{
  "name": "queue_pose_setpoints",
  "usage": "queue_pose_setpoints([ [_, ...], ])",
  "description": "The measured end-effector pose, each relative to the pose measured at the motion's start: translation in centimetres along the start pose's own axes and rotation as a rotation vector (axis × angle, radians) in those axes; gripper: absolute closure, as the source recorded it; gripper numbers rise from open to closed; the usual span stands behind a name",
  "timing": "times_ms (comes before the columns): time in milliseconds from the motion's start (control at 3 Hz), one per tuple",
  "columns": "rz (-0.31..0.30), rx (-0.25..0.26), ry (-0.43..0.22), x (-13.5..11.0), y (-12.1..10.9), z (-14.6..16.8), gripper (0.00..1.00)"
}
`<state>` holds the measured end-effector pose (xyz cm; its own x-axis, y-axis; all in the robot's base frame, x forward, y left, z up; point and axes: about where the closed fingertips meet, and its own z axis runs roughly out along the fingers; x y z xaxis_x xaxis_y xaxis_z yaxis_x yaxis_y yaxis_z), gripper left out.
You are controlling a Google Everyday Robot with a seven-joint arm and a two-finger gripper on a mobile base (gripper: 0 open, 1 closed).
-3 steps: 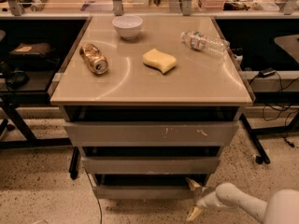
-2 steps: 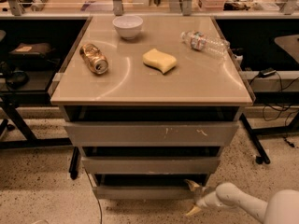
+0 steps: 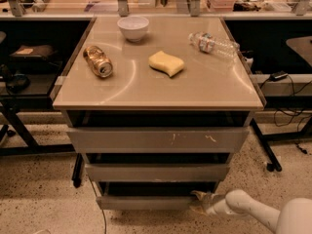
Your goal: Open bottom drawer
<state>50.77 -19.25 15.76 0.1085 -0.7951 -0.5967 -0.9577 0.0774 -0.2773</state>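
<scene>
Claw [image 3: 200,203] sits at the right end of the bottom drawer [image 3: 146,202]; whether it grips, I cannot tell

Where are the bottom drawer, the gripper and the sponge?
bottom drawer [image 3: 146,203]: camera view, middle of its grey front panel.
gripper [image 3: 200,202]: camera view, its tip, at the bottom drawer's right end.
sponge [image 3: 166,63]: camera view, middle of its yellow top face, on the tabletop.
</scene>
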Motion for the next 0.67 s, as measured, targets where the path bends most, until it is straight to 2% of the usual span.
queue_pose_setpoints([
  [333, 0.0, 0.0, 0.0, -0.47, -0.33, -0.63, 0.9],
  [667, 0.0, 0.0, 0.0, -0.64, -0.41, -0.87, 1.0],
])
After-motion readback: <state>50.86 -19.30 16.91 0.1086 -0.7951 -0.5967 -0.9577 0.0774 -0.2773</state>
